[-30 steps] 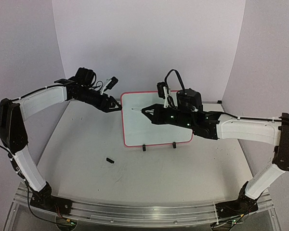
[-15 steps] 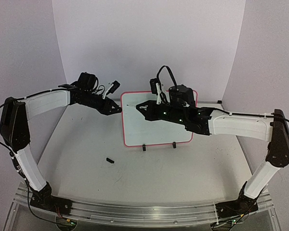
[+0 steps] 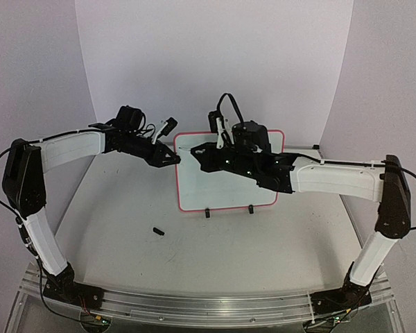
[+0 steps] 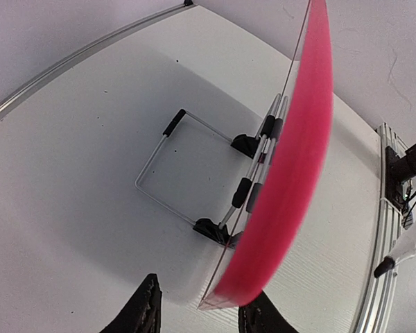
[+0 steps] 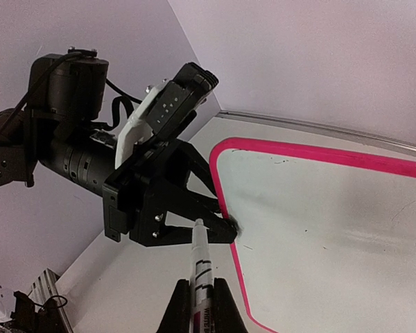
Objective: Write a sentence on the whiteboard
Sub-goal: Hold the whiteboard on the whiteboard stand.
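So, quick rundown for you: your whiteboard (image 3: 222,184) is standing upright on its two little black feet (image 3: 207,213) toward the back middle of the table (image 3: 263,243), with its face turned toward the arm bases. Your left gripper (image 3: 175,158) sits at the board's left edge, in the upper part. Its jaws are open, with the pink frame between them. On the left wrist cam you can see the frame edge running between the two black fingers (image 4: 147,312), and behind the board the wire stand (image 4: 168,170) spreads out on the tabletop. Your right gripper (image 5: 197,305) is closed tight on a marker (image 5: 200,267), which sticks out forward past the fingertips. The marker's tip is up at the top-left part of the board, just beside the left gripper's jaws and close to the frame's left edge. Whether it's actually touching the white surface, you can't tell from any of the views. The white surface shows only a couple of tiny dark specks near that corner. Your right arm reaches across the front of the board from the right side, so it covers a chunk of the upper half in the overhead view. One small black piece (image 3: 158,231), looks like a cap, lies on the table in front and to the left of the board, well apart from both grippers.
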Available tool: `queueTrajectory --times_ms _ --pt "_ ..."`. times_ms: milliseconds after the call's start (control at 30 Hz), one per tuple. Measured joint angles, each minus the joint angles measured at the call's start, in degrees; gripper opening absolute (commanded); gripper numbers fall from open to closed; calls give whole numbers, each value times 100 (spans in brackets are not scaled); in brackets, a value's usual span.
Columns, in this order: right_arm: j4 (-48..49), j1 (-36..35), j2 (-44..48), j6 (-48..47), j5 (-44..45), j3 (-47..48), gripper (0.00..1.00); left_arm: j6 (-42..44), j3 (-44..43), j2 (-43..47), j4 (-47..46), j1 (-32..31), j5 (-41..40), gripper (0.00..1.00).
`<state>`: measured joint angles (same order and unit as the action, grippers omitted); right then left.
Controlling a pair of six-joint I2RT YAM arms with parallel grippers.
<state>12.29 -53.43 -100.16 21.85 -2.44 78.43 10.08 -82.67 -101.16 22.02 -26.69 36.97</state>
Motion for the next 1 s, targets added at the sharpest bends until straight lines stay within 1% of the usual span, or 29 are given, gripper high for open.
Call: queueTrajectory --times_ms 367,633,1000 --pt "0 -2 -2 -25 286 0 0 183 0 -20 2 -172 -16 10" --pt "-3 -2 -9 -39 306 24 0 378 0 -20 8 -172 -2 9" --pt "-55 -91 -204 -123 470 310 0 640 31 -20 44 -172 147 4"
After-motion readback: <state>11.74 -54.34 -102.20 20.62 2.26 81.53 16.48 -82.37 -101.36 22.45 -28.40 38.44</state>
